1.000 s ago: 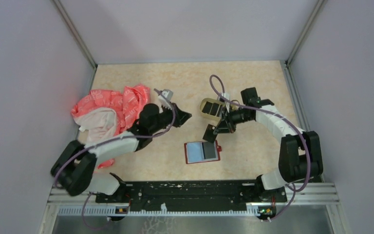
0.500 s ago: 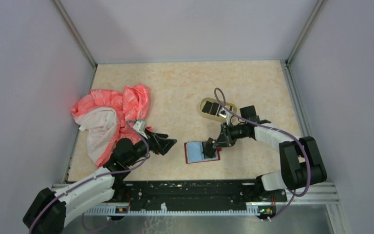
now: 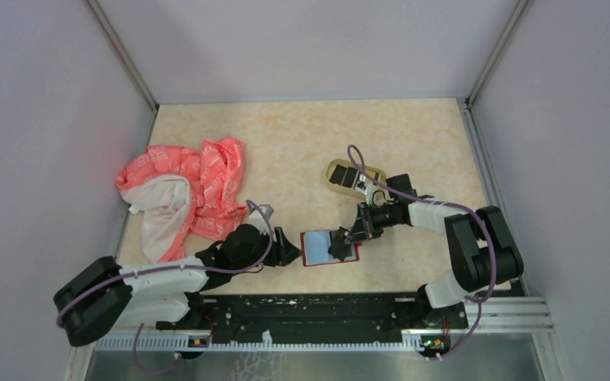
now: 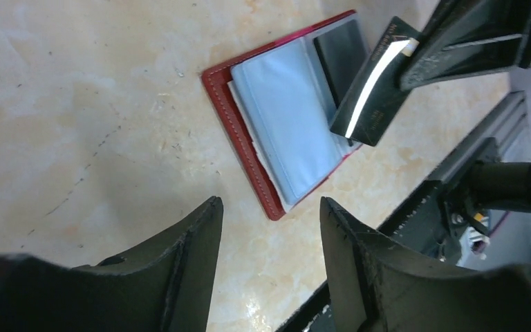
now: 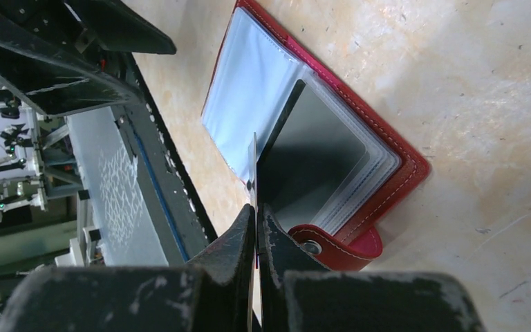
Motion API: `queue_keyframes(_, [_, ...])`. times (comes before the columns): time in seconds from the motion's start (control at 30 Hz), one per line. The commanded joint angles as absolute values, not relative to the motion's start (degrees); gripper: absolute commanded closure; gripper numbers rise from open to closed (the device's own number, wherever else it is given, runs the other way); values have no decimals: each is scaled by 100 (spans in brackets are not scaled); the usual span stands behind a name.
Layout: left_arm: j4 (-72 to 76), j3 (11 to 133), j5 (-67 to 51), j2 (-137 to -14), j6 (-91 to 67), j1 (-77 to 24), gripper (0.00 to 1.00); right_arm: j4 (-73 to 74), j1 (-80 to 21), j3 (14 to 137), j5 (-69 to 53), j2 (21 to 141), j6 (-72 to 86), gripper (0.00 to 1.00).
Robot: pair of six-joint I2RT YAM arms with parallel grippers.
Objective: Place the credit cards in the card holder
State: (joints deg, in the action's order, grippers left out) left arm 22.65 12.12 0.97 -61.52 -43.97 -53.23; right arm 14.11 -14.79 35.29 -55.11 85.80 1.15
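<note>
The card point(image 4: 372, 93) is dark with one pale stripe and stands tilted on its edge over the right half of the holder point(image 4: 283, 124), in the upper right of the left wrist view. The right gripper point(image 5: 256, 211) has its jaws closed flat on one end of it. The free end points down at the sleeves, but I cannot tell if it has already entered a pocket. I judge the card to be light, thin and stiff, with a smooth plastic face. It can therefore slip or turn between the fingers if its tip meets resistance, and a grip near the end, across the flat faces as here, seems correct. The holder lies open on the table point(image 3: 302, 143), in the lower middle of the top view. It has pale clear sleeves inside a red cover, and the snap tab is at its right side. The sleeves look soft and floppy, and one of them already has a dark card inside. The holder itself looks light, so I think it may slide on the smooth table when the card pushes in. The left gripper point(image 4: 269, 214) is just beside the holder's left corner, with its jaws apart and nothing between them. It is well placed to press on the red border. The tan tray point(image 3: 341, 169) with more cards sits above the holder in the top view, and a pink cloth point(image 3: 183, 190) lies at the left.
</note>
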Motion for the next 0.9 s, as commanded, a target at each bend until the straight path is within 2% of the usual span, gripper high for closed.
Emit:
queue_keyframes(0.0, [1725,1723,780,-6863,-4722,-5527,44,1271,-1563,3735,-5649,8812,220,100])
queue_keyframes(0.07, [1458,1959,960,-7192,-4761,-5592,48,1343,-1581,3796,-5669,8950,220,100])
queue_keyframes(0.27, [1280,2357,1069,-7843,-4736,-5656,49,1368,-1635,3943,-5550,9184,438,100])
queue_keyframes(0.53, [1299,2621,1070,-8223,-4541,-5651,49,1740,-1791,4291,-5497,9607,309,100])
queue_keyframes(0.87, [1042,2906,1268,-8604,-4391,-5651,54,2245,-2021,4601,-5462,9950,29,100])
